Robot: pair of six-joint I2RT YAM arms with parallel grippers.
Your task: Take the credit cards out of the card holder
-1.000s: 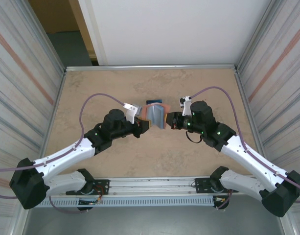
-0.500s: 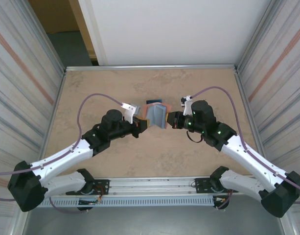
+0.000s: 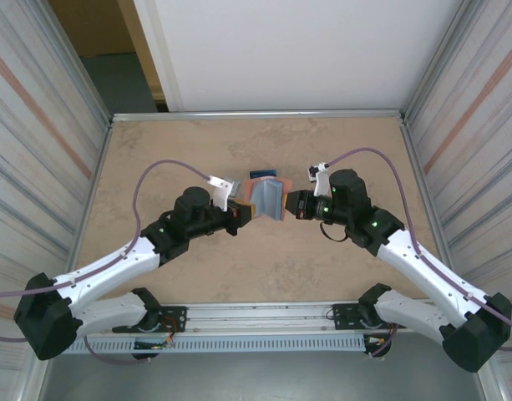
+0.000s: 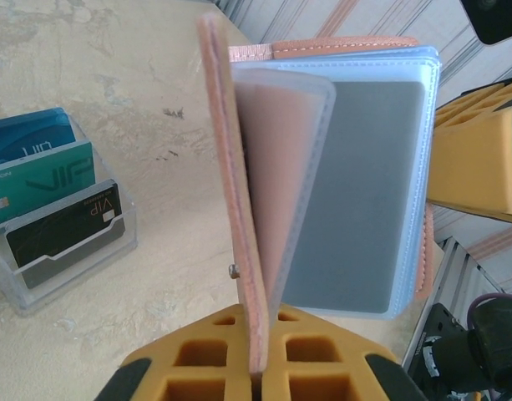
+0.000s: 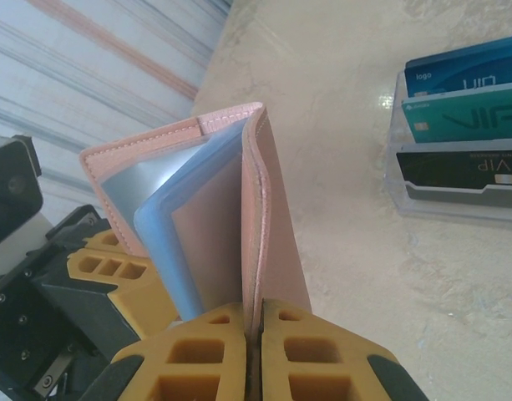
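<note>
The salmon-pink card holder (image 3: 269,198) stands open in a V; blue, teal and dark credit cards (image 4: 38,180) sit at its twelve o'clock.

Both arms reach forward and inward from their bases with elbows bent outward, so the left gripper (image 3: 245,214) and the right gripper (image 3: 291,205) face each other. Each has its jaws pressed tight on one cover of the card holder (image 3: 268,196), held open between them.
</note>
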